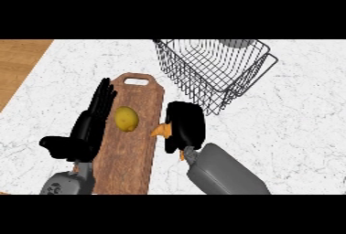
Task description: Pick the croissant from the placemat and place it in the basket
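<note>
Croissant, a small golden-brown pastry [160, 130], shows only as a tip under the curled fingers of the right black hand [184, 127], at the long wooden board's [132, 151] right edge. Left black hand [91, 122] rests open, fingers straight, along the board's left side. A yellow oval lemon [126, 118] lies on the board. The wire mesh basket [216, 68] stands on the white marble bench [297, 123].

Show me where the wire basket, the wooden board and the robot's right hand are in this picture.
wire basket [251, 75], head view, on its right side wall.
wooden board [125, 157], head view, on a bare part of its lower half.
right hand [186, 125], head view, on the back of the hand.
</note>
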You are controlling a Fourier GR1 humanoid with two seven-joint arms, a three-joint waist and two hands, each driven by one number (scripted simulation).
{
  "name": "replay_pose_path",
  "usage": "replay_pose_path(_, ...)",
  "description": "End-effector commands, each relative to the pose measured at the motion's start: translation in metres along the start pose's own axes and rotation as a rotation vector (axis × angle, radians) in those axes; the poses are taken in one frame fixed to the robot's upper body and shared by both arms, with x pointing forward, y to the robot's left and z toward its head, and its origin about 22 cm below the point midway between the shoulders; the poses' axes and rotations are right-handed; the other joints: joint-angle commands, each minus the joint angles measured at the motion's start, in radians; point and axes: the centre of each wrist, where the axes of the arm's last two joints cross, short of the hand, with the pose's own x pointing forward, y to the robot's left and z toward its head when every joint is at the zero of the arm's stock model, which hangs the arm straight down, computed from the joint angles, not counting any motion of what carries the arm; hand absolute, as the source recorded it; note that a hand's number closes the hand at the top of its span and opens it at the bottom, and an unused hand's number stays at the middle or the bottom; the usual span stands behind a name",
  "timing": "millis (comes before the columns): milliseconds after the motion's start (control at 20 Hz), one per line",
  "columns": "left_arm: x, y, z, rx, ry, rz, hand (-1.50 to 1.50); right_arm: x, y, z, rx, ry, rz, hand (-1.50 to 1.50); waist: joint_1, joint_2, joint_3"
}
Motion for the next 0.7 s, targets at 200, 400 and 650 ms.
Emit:
replay_pose_path(200,-0.013,0.007,0.008,0.074,0.026,-0.012,0.00,0.073,-0.040,0.045,-0.177,-0.248,-0.308,1.50,-0.072,-0.017,-0.004)
replay_pose_path(400,-0.020,0.020,0.016,0.093,0.031,-0.032,0.00,0.099,-0.069,0.058,-0.195,-0.261,-0.393,1.50,-0.095,-0.020,-0.005)
replay_pose_path(650,-0.014,0.035,0.022,0.119,0.029,-0.013,0.00,0.112,-0.088,0.069,-0.177,-0.188,-0.400,1.50,-0.118,-0.025,-0.005)
